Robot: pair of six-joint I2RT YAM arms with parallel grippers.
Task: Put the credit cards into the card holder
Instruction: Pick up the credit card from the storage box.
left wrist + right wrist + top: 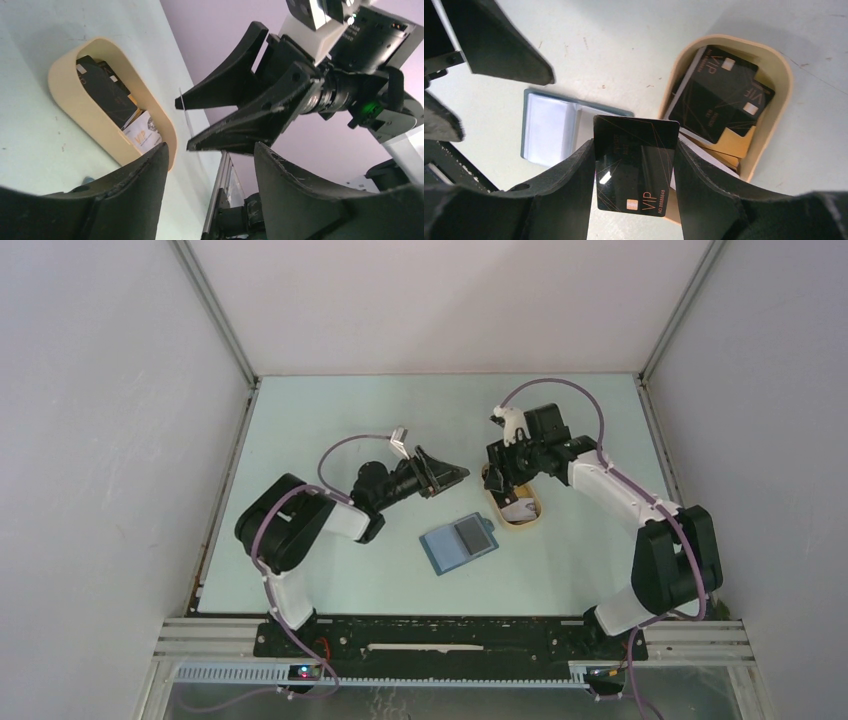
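Note:
The card holder point(448, 548) lies open on the table, a teal-blue wallet with pale pockets point(549, 131). A dark rectangle point(472, 533) sits on its right half. My right gripper point(634, 145) is shut on a black VIP credit card point(634, 170), pinched by its two side edges above the table between the wallet and the tray. More black credit cards point(719, 97) lie in the beige tray point(780, 95). My left gripper point(210, 150) is open and empty. It points at the right gripper point(184, 125), where the held card shows edge-on point(186, 114).
The beige oval tray point(530, 523) stands just right of the wallet, under the right wrist. Gold and white cards point(736, 142) lie beneath the black ones. The two grippers' fingertips are close together point(475, 478). White walls enclose the table on three sides.

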